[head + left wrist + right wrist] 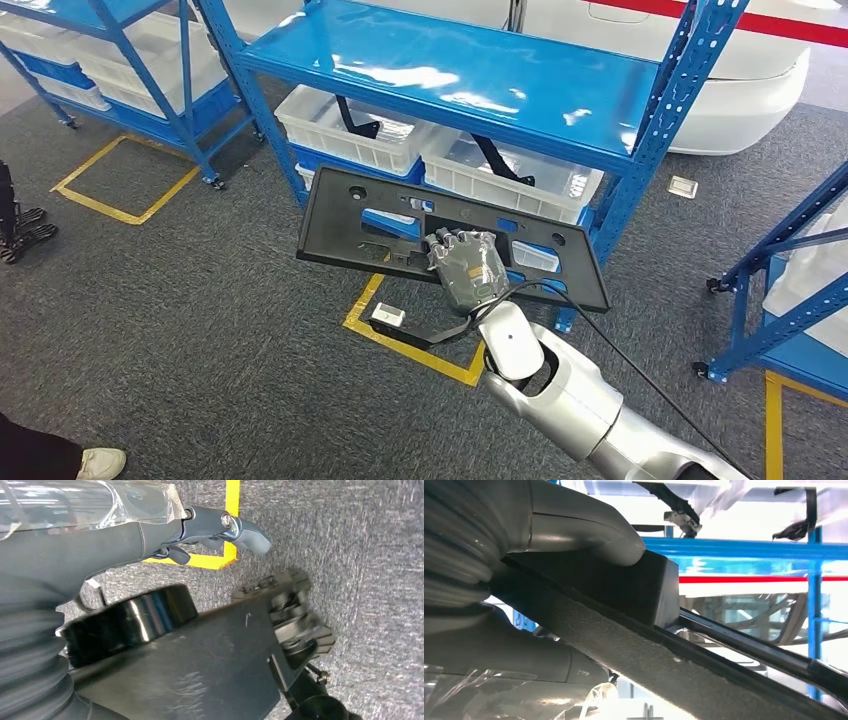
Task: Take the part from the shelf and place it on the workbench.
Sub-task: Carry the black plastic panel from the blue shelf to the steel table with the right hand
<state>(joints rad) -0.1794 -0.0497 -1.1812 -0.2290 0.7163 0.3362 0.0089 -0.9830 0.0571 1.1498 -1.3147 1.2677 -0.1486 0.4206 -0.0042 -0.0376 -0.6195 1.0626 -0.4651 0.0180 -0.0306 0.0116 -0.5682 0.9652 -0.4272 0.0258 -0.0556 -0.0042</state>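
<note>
From the head view, a long flat black part with cut-out openings is seen held in the air above the grey carpet, in front of the blue shelf. It is gripped near its lower edge by the right hand, whose fingers are wrapped over the panel's face. The right wrist view adds what cannot be made out from above: the thick grey thumb is pressed against a raised block on the part, with the panel's edge clamped between thumb and the rest of the hand.

The left hand is shown in the left wrist view, hanging over carpet and a yellow floor line. Its fingers are extended, only slightly bent, and nothing is held by them.

On the lower level of the shelf, two white bins are set side by side. A dark curved piece is seen in the nearer-left bin, and another in the bin beside it; their full shapes are cut off by the shelf board and the held part.

At the lower left corner, a white shoe of a person is partly cut off by the frame.
</note>
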